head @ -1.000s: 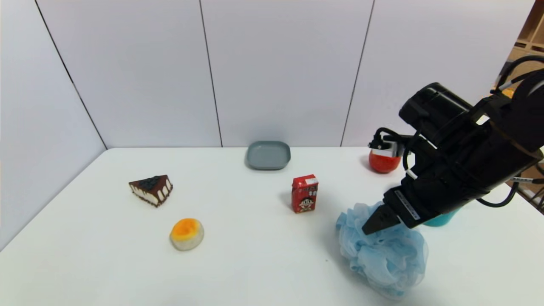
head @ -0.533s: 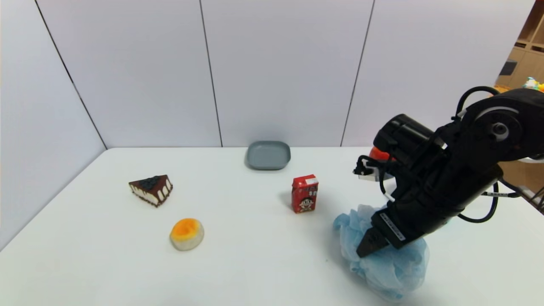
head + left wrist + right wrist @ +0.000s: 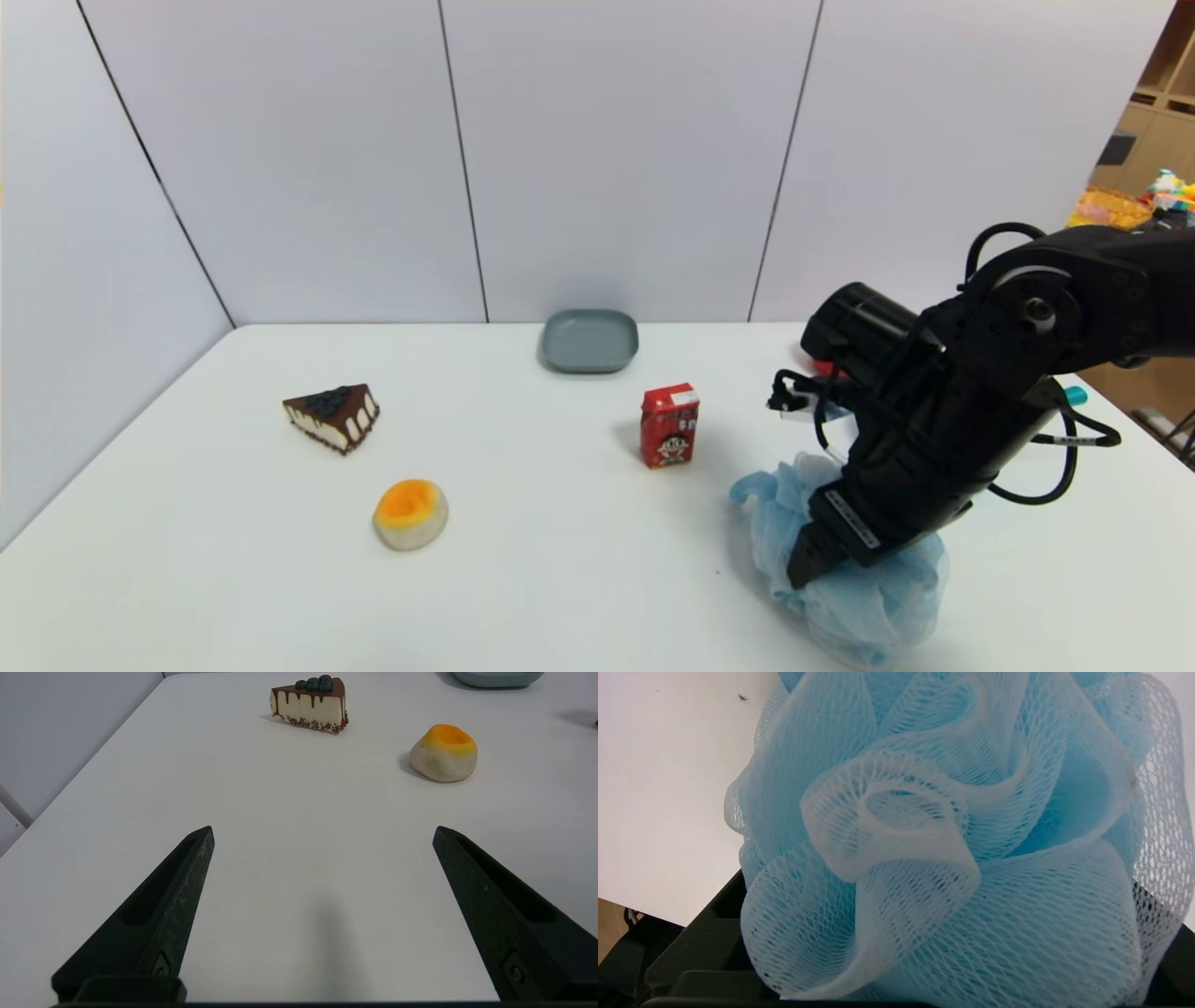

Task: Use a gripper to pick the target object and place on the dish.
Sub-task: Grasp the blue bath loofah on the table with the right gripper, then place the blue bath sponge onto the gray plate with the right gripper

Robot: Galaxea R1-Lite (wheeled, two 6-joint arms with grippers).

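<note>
Head view first: near the front right corner of the counter (image 3: 560,579), the light blue mesh bath pouf (image 3: 882,607) is straddled by the right gripper (image 3: 808,560), its black arm being reached in from the right edge. In the right wrist view the jaws are seen set wide, with the pouf's ruffles bulging between and over them. No squeeze is shown; whether the mesh is already being touched on both sides is hard to tell, since much of the jaws is covered by it.

The left gripper (image 3: 323,833) is held idle over the front left part of the counter, its jaws spread with nothing between them.

Of the task, only the approach can be counted as done. The grasp, the lift, the carry and the release are all left. The small grey-blue dish (image 3: 590,342) is set at the back edge, near its middle, with nothing on it, and the pouf is well apart from it. Between the two, the red drink carton (image 3: 669,426) is stood upright, so a carry raised above it would be wise. Near the left edge, the cake slice (image 3: 333,416) and the orange-topped bun (image 3: 411,514) need not be disturbed. Next, the jaws should be closed deep in the mesh, as loose outer folds might slip.
</note>
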